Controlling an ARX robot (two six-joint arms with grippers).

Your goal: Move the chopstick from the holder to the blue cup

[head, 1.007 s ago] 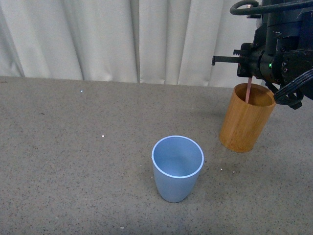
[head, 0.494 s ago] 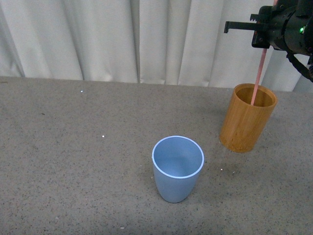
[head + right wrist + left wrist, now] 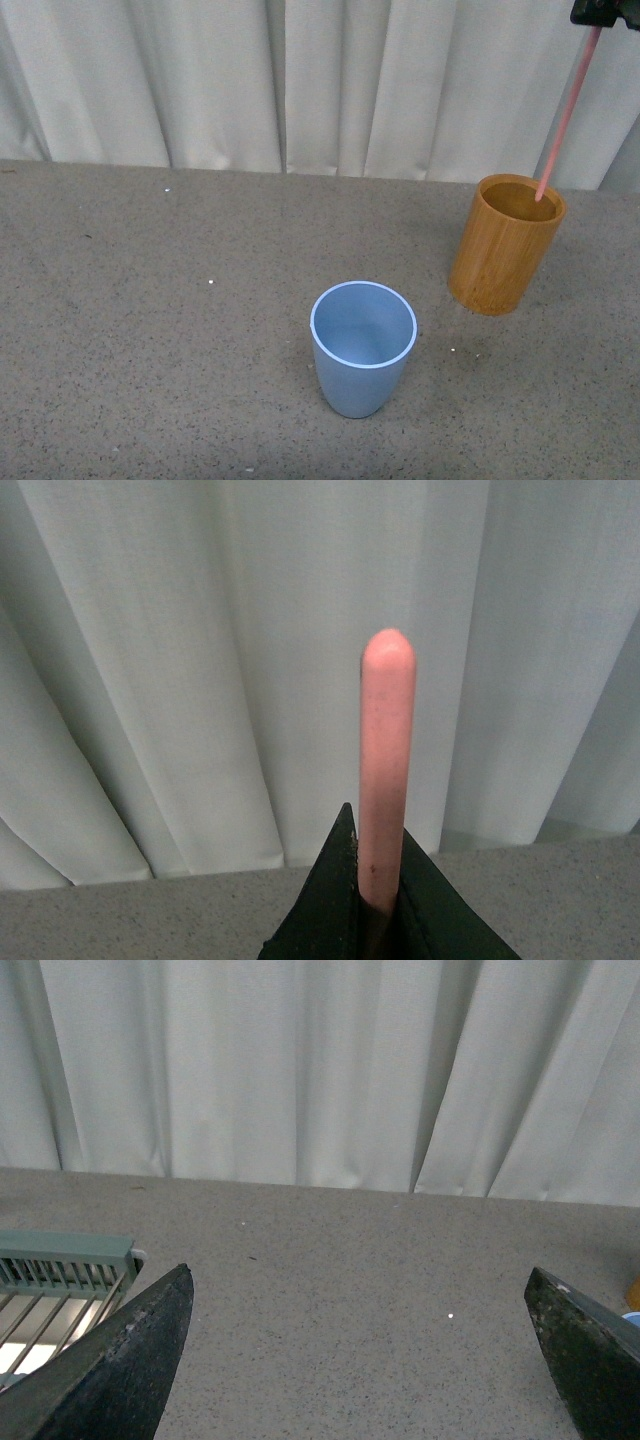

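Observation:
A salmon-pink chopstick (image 3: 566, 110) hangs slanted at the front view's top right, its lower tip level with the rim of the orange-brown wooden holder (image 3: 503, 245). My right gripper (image 3: 600, 14) is shut on its upper end, mostly cut off by the frame's top edge. In the right wrist view the chopstick (image 3: 385, 770) rises from between the dark shut fingers (image 3: 335, 905). The light-blue cup (image 3: 362, 345) stands upright and empty, nearer the front and left of the holder. My left gripper (image 3: 360, 1305) is open over bare table, with nothing between its fingers.
A white curtain (image 3: 300, 80) hangs along the back of the grey speckled table (image 3: 150, 330). In the left wrist view a pale green slatted rack (image 3: 60, 1270) lies beside the left finger.
My right gripper has risen with the chopstick, going almost out of the front view's top. The chopstick's lower end has come up from deep in the holder to its rim.

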